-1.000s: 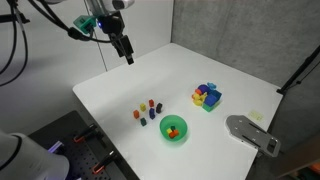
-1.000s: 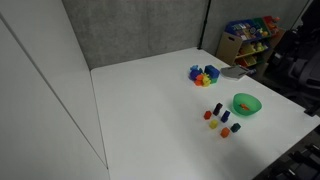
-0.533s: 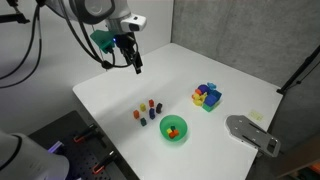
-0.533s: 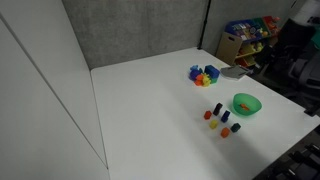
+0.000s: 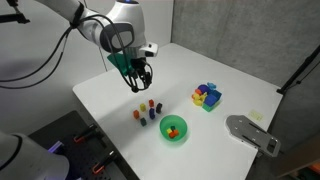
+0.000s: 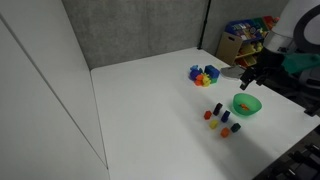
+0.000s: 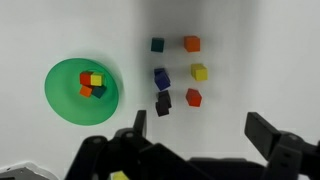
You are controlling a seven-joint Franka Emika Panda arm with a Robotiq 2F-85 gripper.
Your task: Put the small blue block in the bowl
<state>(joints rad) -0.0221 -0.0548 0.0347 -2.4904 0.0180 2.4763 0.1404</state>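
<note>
- Jaws wide open, nothing held. The wrist view shows only the two fingers (image 7: 264, 132) at the bottom edge; the body behind them is cut off.
- Small blue block (image 7: 161, 77) sits on the tabletop (image 7: 260, 50), ahead of the jaws. It is in line with the gap, closer to the bowl-side finger, and clear of both fingers.
- Dark block (image 7: 163, 101) is just on the jaw side of the blue one. Can't tell if the two touch.
- Red block (image 7: 193, 97) and yellow block (image 7: 199, 72) are ahead, roughly mid-gap.
- Orange block (image 7: 191, 43) and a dark teal block (image 7: 157, 44) are farthest out from the jaws.
- Bowl (image 7: 62, 100) lies outside the gap, beyond the finger on that side. It holds red, yellow, orange and dark pieces bunched together, but distinct enough to separate.
- In both exterior views the loose blocks are small, but the blue one can be picked out by colour.
- In an exterior view the grey holder (image 5: 207, 96) is well apart from the jaws, past the bowl.
- In an exterior view the arm (image 6: 290, 30) is mostly cut off at the frame edge. The jaws there are dark on dark, so the opening is unreadable.
</note>
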